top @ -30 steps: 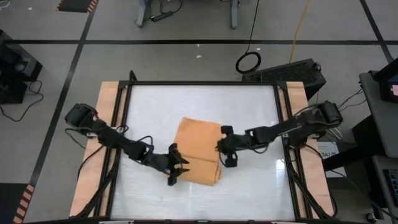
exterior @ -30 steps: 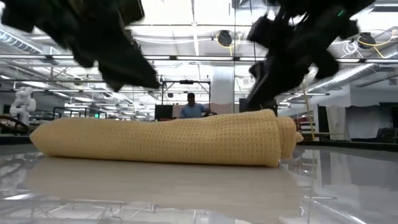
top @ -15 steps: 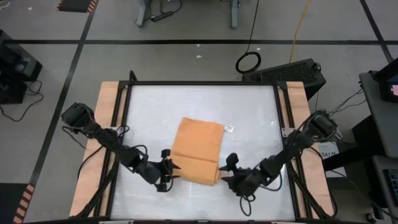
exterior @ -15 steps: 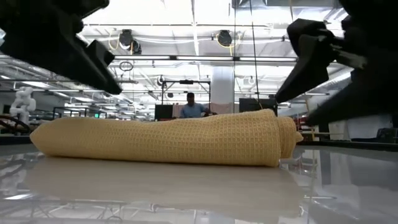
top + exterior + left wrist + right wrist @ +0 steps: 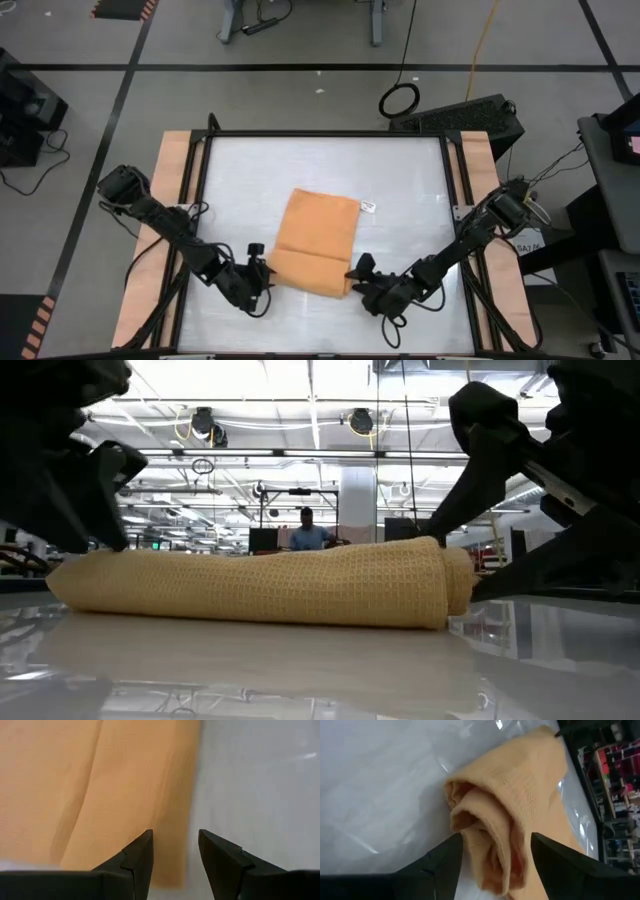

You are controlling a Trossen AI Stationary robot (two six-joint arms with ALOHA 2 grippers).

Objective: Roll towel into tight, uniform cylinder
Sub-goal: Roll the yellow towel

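The orange-tan towel (image 5: 318,238) lies in the middle of the white table, its near part rolled into a low roll (image 5: 260,585) that rests on the surface. Its white tag (image 5: 368,206) sticks out at the far right corner. My left gripper (image 5: 262,272) stands open at the roll's left end, with the towel's side edge (image 5: 187,820) just ahead of its fingers. My right gripper (image 5: 357,274) is open at the roll's right end. The spiral end (image 5: 485,835) sits between its two fingers (image 5: 447,857); no touch shows.
A black frame (image 5: 325,134) borders the table, with wooden strips (image 5: 172,170) outside it. Bare white surface lies on all sides of the towel. A black case (image 5: 470,112) sits on the floor beyond the far right corner. A person (image 5: 305,530) stands far back in the room.
My right gripper has swung from the towel's right edge toward the table's near edge, sinking and rolling, and now stands at the roll's right end. My left gripper has drawn back toward the table's left, off the roll's left end. The towel has stayed still.
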